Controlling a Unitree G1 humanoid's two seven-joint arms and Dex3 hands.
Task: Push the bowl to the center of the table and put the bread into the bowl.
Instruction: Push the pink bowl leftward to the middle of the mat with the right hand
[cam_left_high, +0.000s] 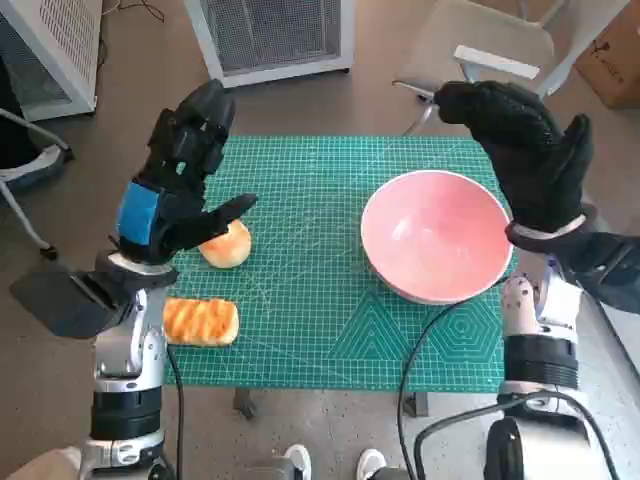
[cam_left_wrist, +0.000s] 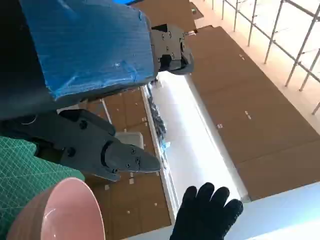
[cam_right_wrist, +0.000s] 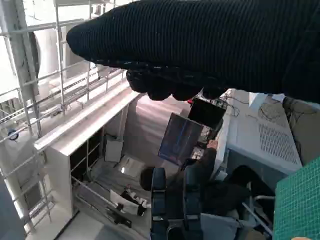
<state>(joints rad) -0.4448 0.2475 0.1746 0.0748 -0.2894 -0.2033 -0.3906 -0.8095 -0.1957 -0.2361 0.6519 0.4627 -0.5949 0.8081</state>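
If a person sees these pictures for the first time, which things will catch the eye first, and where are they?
The large pink bowl stands out most, on the right part of the green cutting mat. Next come the two raised hands: the blue-taped left hand above a round bread roll, and the gloved right hand beside the bowl's far right rim. A striped bread lies at the mat's near left edge.
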